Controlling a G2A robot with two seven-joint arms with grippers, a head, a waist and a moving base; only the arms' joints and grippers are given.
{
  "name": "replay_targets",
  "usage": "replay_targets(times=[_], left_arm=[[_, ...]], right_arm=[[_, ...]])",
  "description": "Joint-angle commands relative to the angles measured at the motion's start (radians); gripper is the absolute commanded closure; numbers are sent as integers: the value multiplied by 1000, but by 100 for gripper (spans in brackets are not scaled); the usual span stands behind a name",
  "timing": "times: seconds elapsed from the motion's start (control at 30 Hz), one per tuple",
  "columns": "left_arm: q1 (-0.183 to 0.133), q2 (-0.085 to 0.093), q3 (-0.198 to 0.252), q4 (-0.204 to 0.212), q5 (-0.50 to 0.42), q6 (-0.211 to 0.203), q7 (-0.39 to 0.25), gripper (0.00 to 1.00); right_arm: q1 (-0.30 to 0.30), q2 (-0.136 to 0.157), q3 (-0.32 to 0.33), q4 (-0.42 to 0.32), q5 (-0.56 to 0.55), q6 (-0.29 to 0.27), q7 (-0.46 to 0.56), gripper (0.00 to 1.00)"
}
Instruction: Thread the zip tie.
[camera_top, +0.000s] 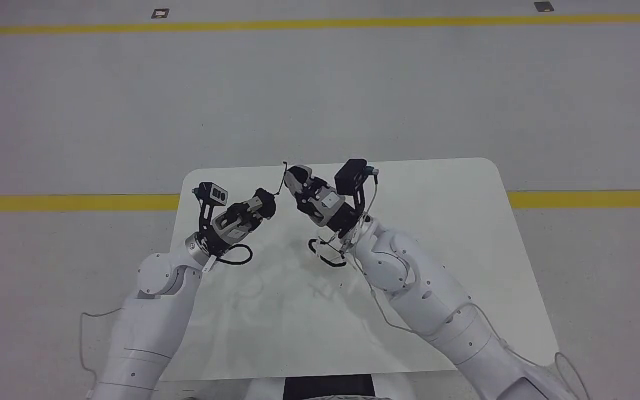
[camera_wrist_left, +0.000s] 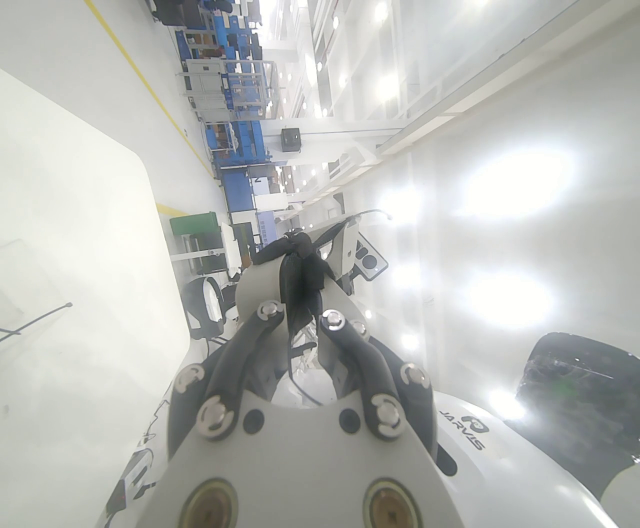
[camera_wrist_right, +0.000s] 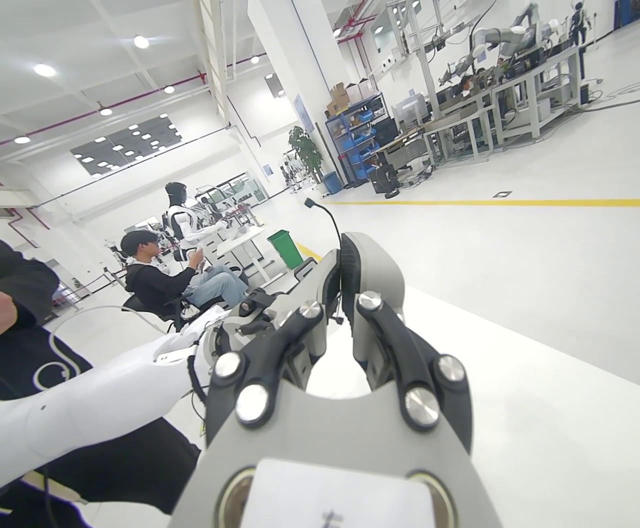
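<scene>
A: Right gripper (camera_wrist_right: 341, 260) clamped tight on the zip tie (camera_wrist_right: 331, 220) — a thin black strap rising from between the ribbed inner faces, curving off to a small blocky head at the free end. Held up above the white table (camera_top: 440, 200), close to the left gripper (camera_wrist_left: 300, 250).

B: Left one?

A: Pinched to, dark inner faces pressed together. Cannot tell whether any strap sits between them.

B: Likely trouble?

A: Strap looks slim, smooth and springy — apt to bow or flick aside when pushed, so a tip could miss the head's small slot. Free length beyond the grip unsupported; wobble likely. Smooth plastic may also slide or twist in the grip, turning the wrong face toward the slot. With the two grippers so near, a finger-on-finger bump possible too.

B: Surfaces?

A: Fingers grey and hard-shelled, with black linkage bars and bright round pins. Table matte, with rounded corners.
</scene>
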Motion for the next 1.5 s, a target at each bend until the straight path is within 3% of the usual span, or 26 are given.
replay_targets(times=[0.0, 1.47], left_arm=[[0, 0, 0, 0, 0, 0, 0, 100], [0, 0, 0, 0, 0, 0, 0, 100]], right_arm=[[-1, 0, 1, -1, 1, 0, 1, 100], [5, -11, 9, 15, -11, 0, -2, 100]])
